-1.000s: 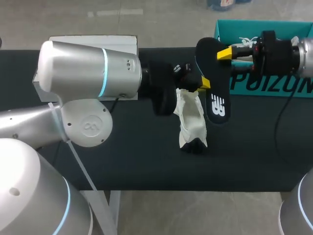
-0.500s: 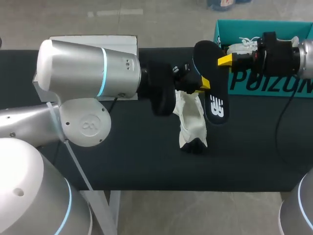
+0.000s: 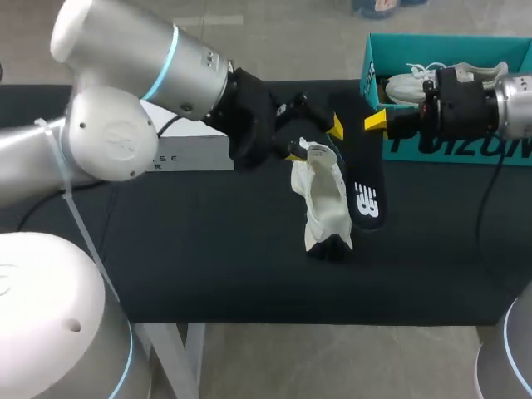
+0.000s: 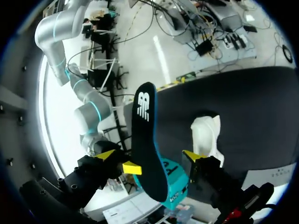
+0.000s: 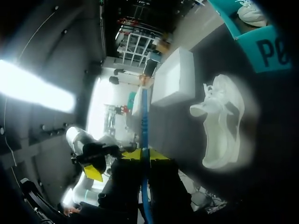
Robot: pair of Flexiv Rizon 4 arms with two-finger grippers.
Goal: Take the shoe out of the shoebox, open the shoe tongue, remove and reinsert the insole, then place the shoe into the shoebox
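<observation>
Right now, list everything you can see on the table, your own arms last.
shoe: one, white, middle of the table.
insole: one, black, held up beside that shoe.
shoebox: one, teal, far right of the table.
second shoe: one, white, inside the shoebox.
box: one, white, left part of the table.
table: one, black.
left gripper: one, yellow-tipped, open, over the shoe's collar.
right gripper: one, yellow-tipped, shut on the insole.
</observation>
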